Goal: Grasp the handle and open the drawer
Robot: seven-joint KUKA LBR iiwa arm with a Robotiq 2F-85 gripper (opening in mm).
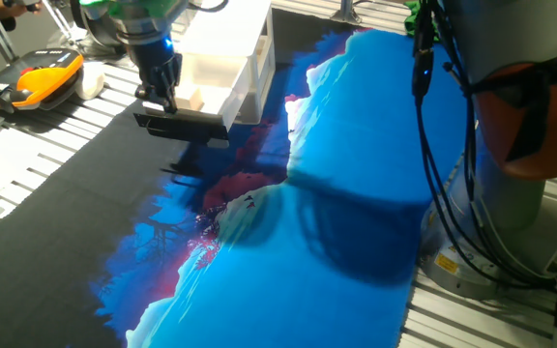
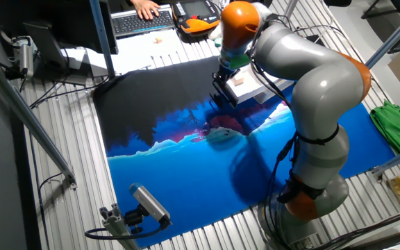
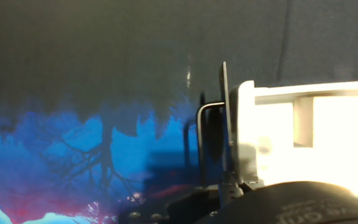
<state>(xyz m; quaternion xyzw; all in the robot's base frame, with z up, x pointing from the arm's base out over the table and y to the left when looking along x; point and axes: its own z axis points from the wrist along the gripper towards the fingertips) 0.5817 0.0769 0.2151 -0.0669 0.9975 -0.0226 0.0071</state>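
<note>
The white cabinet (image 1: 225, 24) stands at the back of the cloth. Its drawer (image 1: 240, 97), a shallow white tray, stands pulled out towards the front. A small wooden block (image 1: 196, 100) lies in the tray. The black handle (image 1: 187, 123) runs across the drawer's front. My gripper (image 1: 160, 104) points down and is shut on the handle's left part. In the hand view the handle (image 3: 199, 134) shows as a thin dark bar beside the drawer front (image 3: 224, 118), with the bright tray to its right. In the other fixed view the gripper (image 2: 222, 82) is at the drawer (image 2: 245, 89).
An orange-and-black case (image 1: 32, 79) lies at the far left, with a keyboard (image 2: 141, 21) in front of it. A blue and black cloth (image 1: 356, 193) covers the table. The arm's base (image 1: 530, 145) and its cables stand at the right. A green cloth (image 2: 394, 125) lies off the table.
</note>
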